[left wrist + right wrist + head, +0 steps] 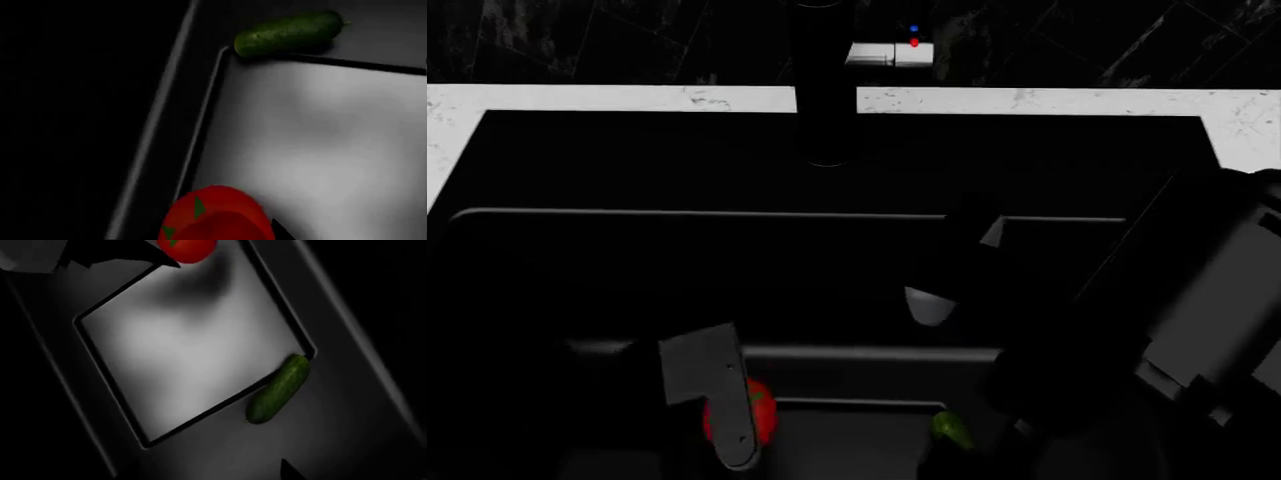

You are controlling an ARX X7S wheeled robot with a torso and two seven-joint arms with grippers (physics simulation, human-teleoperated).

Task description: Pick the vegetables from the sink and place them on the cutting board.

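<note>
Lying in sink (627,215): glossy tomato (217,215), apparently bumpy cucumber (288,33).

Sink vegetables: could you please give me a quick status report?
Left gripper at the tomato, grip unclear. Cucumber lies loose on the sink floor. Right gripper's jaws unseen. Cutting board not in view.

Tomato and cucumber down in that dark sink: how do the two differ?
The tomato is round and glossy red with a green star-shaped calyx; the cucumber is long, slim and dark green with a bumpy skin. The cucumber lies on its side along the edge of the sink's recessed floor panel, by one corner; the tomato sits near a different corner. In the head view the left arm partly covers the tomato. Both lie inside the basin.
</note>
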